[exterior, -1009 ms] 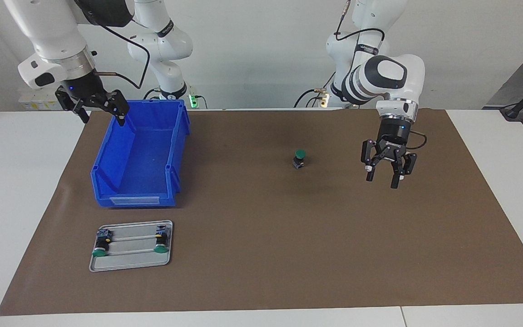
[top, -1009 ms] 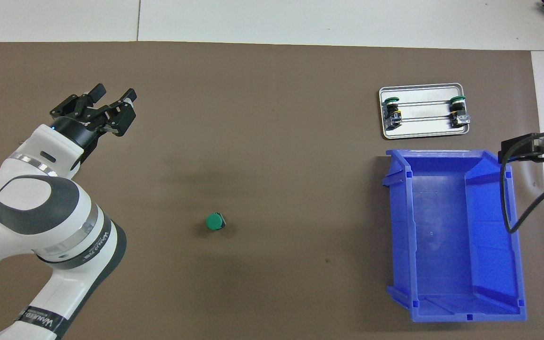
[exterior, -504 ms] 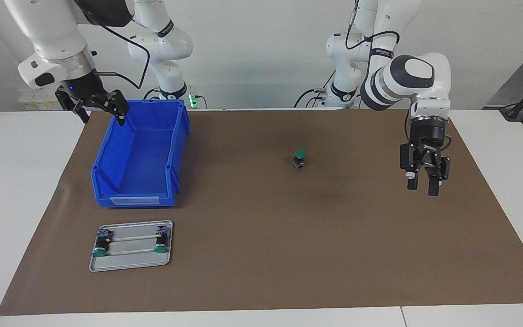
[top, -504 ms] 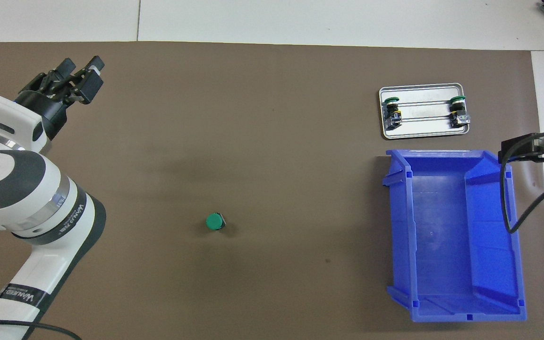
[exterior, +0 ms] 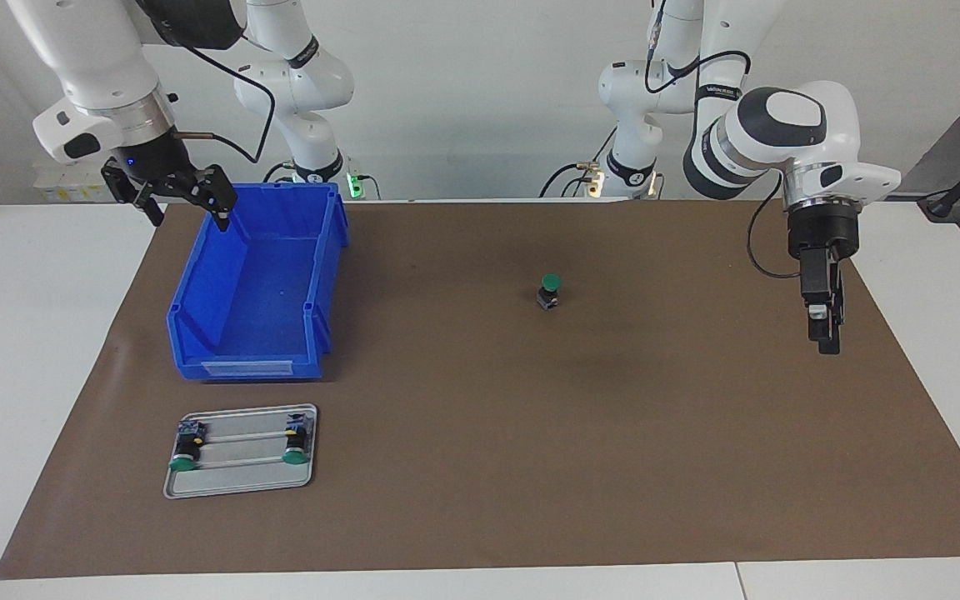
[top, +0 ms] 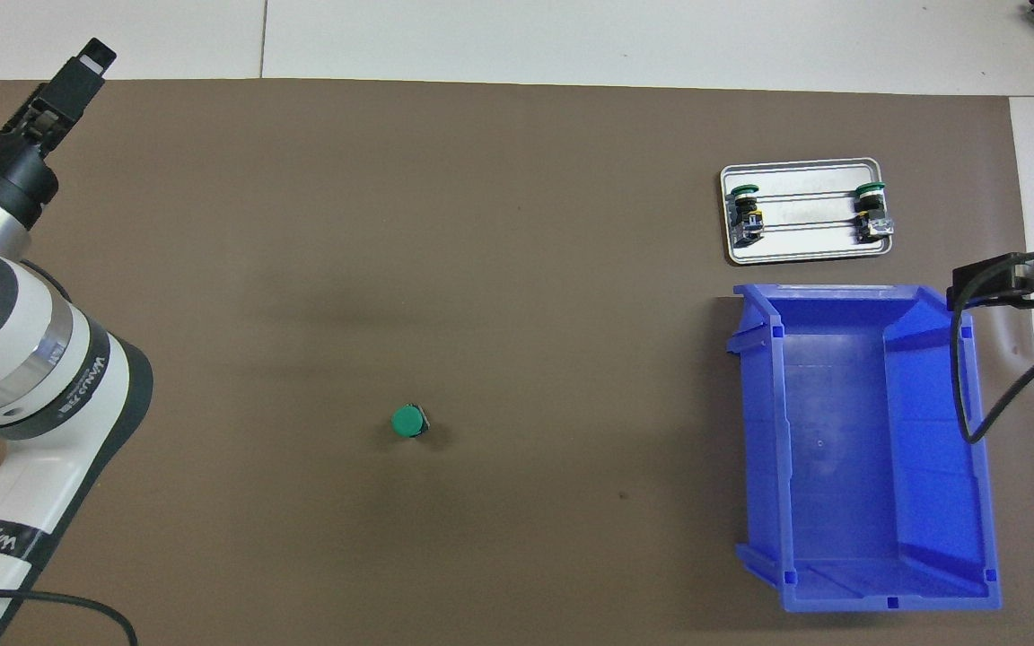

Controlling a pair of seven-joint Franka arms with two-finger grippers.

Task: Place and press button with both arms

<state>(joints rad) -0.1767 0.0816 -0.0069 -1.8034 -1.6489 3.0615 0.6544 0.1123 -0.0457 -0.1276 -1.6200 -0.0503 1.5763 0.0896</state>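
Observation:
The button (exterior: pixel 549 290) stands upright on the brown mat, green cap up, near the middle of the table; from above only its round cap (top: pixel 407 421) shows. Nothing touches it. My left gripper (exterior: pixel 826 333) hangs over the mat toward the left arm's end of the table, well to the side of the button, turned edge-on and holding nothing; in the overhead view the left gripper (top: pixel 77 72) sits at the mat's corner. My right gripper (exterior: pixel 187 212) hovers open and empty over the corner of the blue bin (exterior: pixel 251 364) farthest from the robots.
The blue bin (top: pixel 755 431) is empty and sits toward the right arm's end. A flat grey tray (exterior: pixel 238 475) lies farther from the robots than the bin, with two more green-capped buttons (top: pixel 746 211) in it. A black cable hangs over the bin's rim.
The left arm swung away from the button toward its own end of the table, and its wrist turned the gripper edge-on. The right arm and the button stayed put.

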